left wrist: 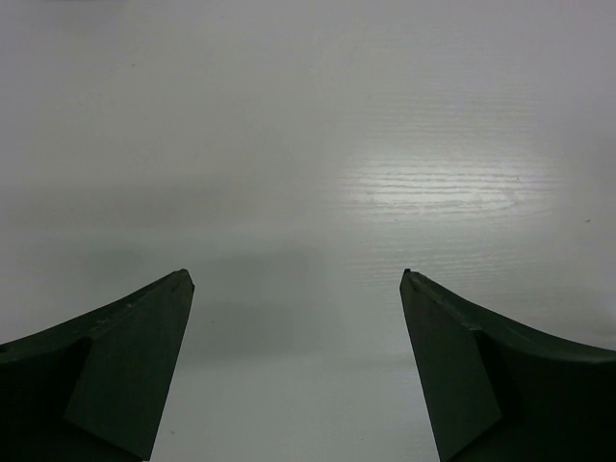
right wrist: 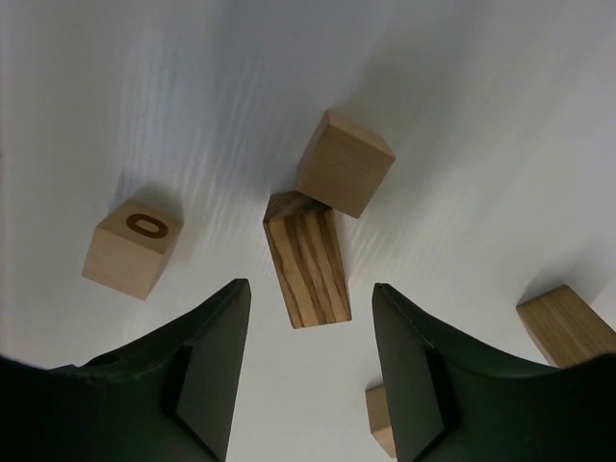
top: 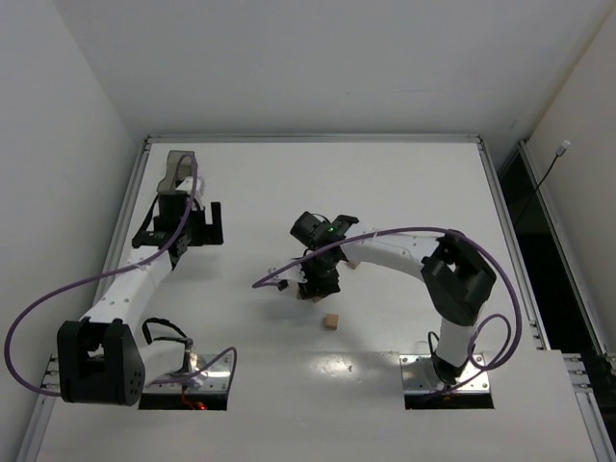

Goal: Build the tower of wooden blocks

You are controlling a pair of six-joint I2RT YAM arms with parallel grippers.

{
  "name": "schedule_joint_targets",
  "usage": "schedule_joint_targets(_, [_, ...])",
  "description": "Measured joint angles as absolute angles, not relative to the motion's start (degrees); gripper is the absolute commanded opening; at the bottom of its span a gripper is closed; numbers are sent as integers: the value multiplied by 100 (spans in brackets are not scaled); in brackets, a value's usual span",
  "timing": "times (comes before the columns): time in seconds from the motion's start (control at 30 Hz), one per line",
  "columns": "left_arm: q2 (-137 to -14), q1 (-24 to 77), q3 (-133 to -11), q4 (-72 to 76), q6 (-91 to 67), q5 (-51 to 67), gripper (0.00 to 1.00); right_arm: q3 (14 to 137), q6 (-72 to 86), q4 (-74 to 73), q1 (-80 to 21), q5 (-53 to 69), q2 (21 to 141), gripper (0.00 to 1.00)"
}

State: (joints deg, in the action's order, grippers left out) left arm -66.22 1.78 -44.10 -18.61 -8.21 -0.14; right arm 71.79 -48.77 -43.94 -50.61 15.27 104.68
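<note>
Partly open and gripping nothing: the fingers (right wrist: 212,375) of the right gripper (right wrist: 308,371), hanging low over the white counter (right wrist: 481,87). Just beyond the tips, in line with the gap and touching neither finger, a striped wood block (right wrist: 308,262). Touching its far end and turned at an angle, a plain wood block (right wrist: 345,164). Off to the left of that pair and apart, a cube marked with a dark ring (right wrist: 133,248). At the right edge of the wrist view, part of a fourth block (right wrist: 566,327); low down beside the right finger, a sliver of a fifth block (right wrist: 378,420). From above, the right arm bent in toward mid-counter, with one loose cube (top: 331,321) lying apart on the near side of its wrist. Over on the left side, well away from the blocks, the left gripper (left wrist: 294,277), its fingers set far apart, with only pale counter showing between them
</note>
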Motion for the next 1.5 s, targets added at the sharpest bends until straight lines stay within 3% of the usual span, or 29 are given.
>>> schedule_joint_targets(1.0, [-7275, -75, -4405, -1544, -930, 239, 86, 7057, -5583, -4510, -4491, 1916, 10984, 53])
schedule_joint_targets(1.1, [-7277, -75, -4377, -1520, -950, 239, 86, 7057, -5586, -4497, -4491, 1925, 11045, 45])
schedule_joint_targets(1.2, [-7282, -75, -4372, -1496, -954, 239, 86, 7057, -5570, -4440, -4491, 1914, 11072, 29])
schedule_joint_targets(1.23, [-7282, -75, -4370, -1483, -963, 239, 86, 7057, -5555, -4421, -4491, 1909, 11072, 13])
schedule_joint_targets(1.3, [-7282, -75, -4362, -1457, -974, 257, 86, 7065, -5520, -4357, -4491, 1905, 11072, 0])
schedule_joint_targets(1.5, [-7179, -80, -4263, -1326, -939, 661, 82, 6816, -5345, -3881, -4451, 1868, 10892, 0])
